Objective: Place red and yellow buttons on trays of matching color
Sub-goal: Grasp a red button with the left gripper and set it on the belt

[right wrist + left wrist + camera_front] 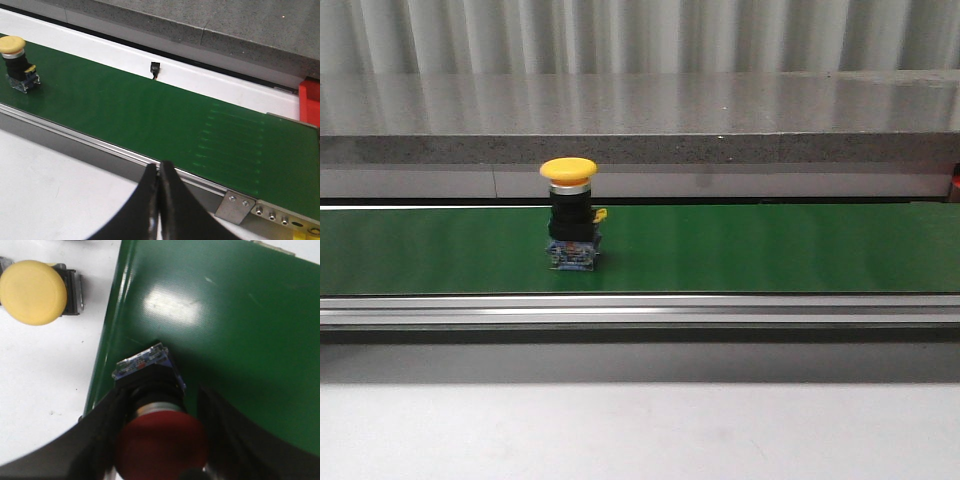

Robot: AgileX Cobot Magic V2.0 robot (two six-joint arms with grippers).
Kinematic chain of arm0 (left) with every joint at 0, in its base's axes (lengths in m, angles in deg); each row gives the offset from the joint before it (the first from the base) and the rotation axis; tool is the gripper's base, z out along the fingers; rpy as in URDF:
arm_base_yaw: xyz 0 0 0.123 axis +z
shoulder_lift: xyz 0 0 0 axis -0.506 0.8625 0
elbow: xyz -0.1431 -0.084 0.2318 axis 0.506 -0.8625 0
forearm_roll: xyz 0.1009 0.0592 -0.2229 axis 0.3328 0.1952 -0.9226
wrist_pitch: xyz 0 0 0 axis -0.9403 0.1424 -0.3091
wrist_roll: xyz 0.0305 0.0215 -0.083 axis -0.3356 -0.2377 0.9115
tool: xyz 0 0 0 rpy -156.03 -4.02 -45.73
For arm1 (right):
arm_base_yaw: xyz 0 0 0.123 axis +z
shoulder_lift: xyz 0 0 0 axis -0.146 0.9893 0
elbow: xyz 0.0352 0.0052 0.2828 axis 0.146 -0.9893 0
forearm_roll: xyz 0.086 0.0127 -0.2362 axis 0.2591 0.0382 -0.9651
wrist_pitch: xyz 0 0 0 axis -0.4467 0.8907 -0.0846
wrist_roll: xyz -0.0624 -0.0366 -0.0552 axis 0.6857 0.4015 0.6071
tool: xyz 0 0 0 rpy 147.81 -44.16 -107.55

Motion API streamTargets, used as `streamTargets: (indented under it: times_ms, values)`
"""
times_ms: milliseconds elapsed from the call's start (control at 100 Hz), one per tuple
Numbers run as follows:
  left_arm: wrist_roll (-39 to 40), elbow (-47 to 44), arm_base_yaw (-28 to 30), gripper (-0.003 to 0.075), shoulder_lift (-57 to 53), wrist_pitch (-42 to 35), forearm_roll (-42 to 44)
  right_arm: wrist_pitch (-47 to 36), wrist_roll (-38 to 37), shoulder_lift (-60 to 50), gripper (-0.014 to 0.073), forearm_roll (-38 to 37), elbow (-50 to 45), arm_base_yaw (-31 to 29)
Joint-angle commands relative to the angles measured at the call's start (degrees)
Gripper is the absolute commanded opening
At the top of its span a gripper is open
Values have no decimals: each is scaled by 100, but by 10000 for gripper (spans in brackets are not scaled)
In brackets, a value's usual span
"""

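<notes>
Front view: yellow button (569, 213) stands upright on the green belt (770, 250), left of centre. No tool or tray visible here; grey worktop (640, 430) in the foreground.

Left wrist view: left tool (160, 440) is pinching a red button (161, 442), red cap nearest the camera, blue base (142, 361) pointing at a green surface (225, 330) below. A second yellow button (32, 291) lies on white nearby, well apart from the tool. Step in hand looks like carrying red to its tray; next move needs the red tray, not visible here.

Right wrist view: right tool (159, 172) pressed together, empty, well apart from the yellow button on the belt. Red object (310, 102) at belt's far end, poss. the red tray.
</notes>
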Motion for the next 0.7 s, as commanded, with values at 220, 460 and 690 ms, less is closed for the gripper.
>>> streamTargets:
  times_ms: [220, 460, 690]
  values:
    - [-179, 189, -37, 498, -130, -335, -359, -375, 63, 48, -67, 15, 140, -4]
    - [-643, 82, -380, 395, -1050, -982, -484, -375, 63, 48, -67, 15, 140, -4]
    - [-1142, -878, -1265, -17, -2493, -2211, -471, -424, 63, 48, -67, 15, 140, -4]
